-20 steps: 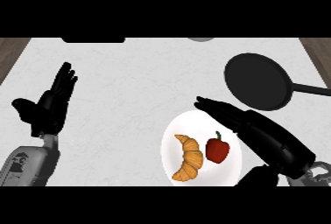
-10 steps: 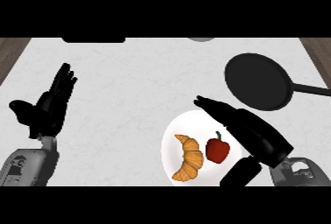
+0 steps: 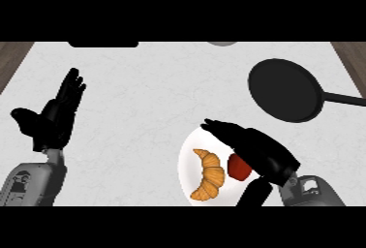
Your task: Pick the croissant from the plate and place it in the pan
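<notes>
Golden croissant (image 3: 208, 175) on white plate (image 3: 187, 161), just left of right hand (image 3: 259, 151) | right hand flat, fingers straight, holding nothing | black pan (image 3: 284, 89) to the right of its fingertips | left hand (image 3: 55, 118) open, resting far left

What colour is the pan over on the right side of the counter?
The pan is plain black all over; the head view shows it.

**Matt stone, matt black**

The counter (image 3: 157, 82) is showing pale, faintly veined stone, matt. The pan (image 3: 284, 89) is looking flat matt black. The plate (image 3: 187, 160) is reading smooth white, and the croissant (image 3: 208, 175) is showing a ridged golden-brown crust.
</notes>
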`<state>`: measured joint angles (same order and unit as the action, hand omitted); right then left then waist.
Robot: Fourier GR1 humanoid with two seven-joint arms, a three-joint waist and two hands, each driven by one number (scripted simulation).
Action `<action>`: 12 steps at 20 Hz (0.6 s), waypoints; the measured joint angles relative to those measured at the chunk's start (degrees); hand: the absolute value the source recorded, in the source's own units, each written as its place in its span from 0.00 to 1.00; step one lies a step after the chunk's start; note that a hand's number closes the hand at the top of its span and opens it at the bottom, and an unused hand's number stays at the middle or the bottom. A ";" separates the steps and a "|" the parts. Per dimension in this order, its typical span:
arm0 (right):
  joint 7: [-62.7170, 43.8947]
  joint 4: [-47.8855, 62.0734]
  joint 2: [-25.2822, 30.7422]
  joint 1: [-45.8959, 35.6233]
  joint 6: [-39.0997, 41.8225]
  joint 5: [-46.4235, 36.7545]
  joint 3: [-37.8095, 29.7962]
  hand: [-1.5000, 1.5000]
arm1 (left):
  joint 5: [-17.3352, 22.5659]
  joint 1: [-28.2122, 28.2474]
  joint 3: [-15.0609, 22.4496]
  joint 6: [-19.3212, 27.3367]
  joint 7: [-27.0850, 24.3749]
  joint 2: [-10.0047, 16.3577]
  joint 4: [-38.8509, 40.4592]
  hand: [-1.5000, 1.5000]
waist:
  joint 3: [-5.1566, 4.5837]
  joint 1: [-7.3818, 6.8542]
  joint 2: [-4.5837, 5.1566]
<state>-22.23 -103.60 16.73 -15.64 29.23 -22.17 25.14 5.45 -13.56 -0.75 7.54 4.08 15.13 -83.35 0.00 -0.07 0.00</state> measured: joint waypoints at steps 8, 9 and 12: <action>2.12 4.18 -3.46 -0.51 2.55 -6.54 0.68 0.00 | -1.30 0.79 -1.61 -1.04 0.74 -0.83 -1.45 0.50 | 0.00 -0.03 -0.01; 1.39 4.32 -4.07 -0.66 2.49 -7.97 1.75 0.00 | -1.35 0.48 -1.89 -1.08 0.67 -0.83 -1.22 0.50 | -0.01 -0.02 -0.02; 1.04 5.34 -3.56 -0.82 3.04 -11.46 3.21 0.00 | -1.52 1.65 -1.93 -1.61 0.38 -1.04 -1.84 0.50 | -0.01 -0.06 -0.03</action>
<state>-21.20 -98.26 13.18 -16.45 32.28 -33.63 28.35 3.92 -11.91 -2.68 5.92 4.46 14.08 -85.19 0.00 -0.13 -0.03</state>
